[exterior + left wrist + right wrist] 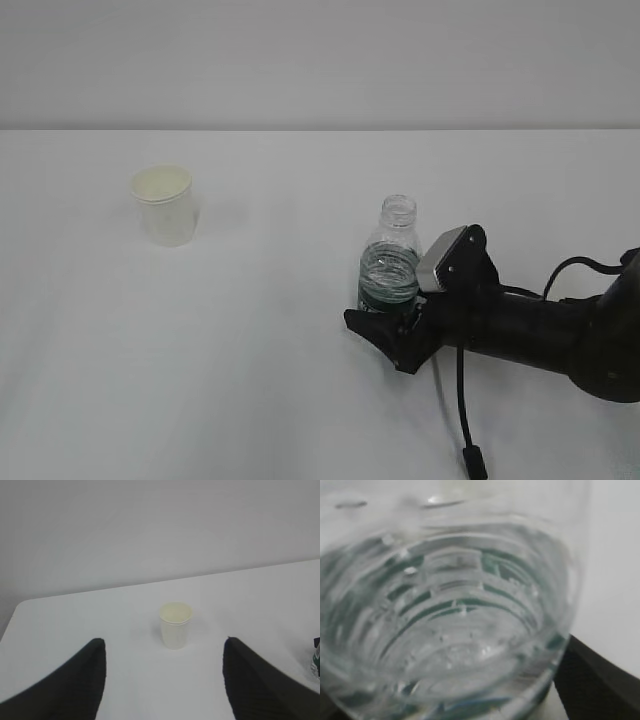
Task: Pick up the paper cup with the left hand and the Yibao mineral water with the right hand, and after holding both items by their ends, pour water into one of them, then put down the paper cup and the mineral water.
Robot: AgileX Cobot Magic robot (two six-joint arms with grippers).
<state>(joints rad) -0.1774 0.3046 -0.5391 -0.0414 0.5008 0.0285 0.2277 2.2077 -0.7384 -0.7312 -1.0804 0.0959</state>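
The black right hand (385, 335) has its open jaws around the clear, uncapped Yibao mineral water (392, 262) low, presumably for tilting; the left hand (165, 680) gapes toward the white paper cup (175, 625).

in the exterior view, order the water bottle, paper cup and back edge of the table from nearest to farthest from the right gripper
1. Water bottle: at the right gripper, between its jaws.
2. Paper cup: far left.
3. Back edge of the table: behind both, along the wall.
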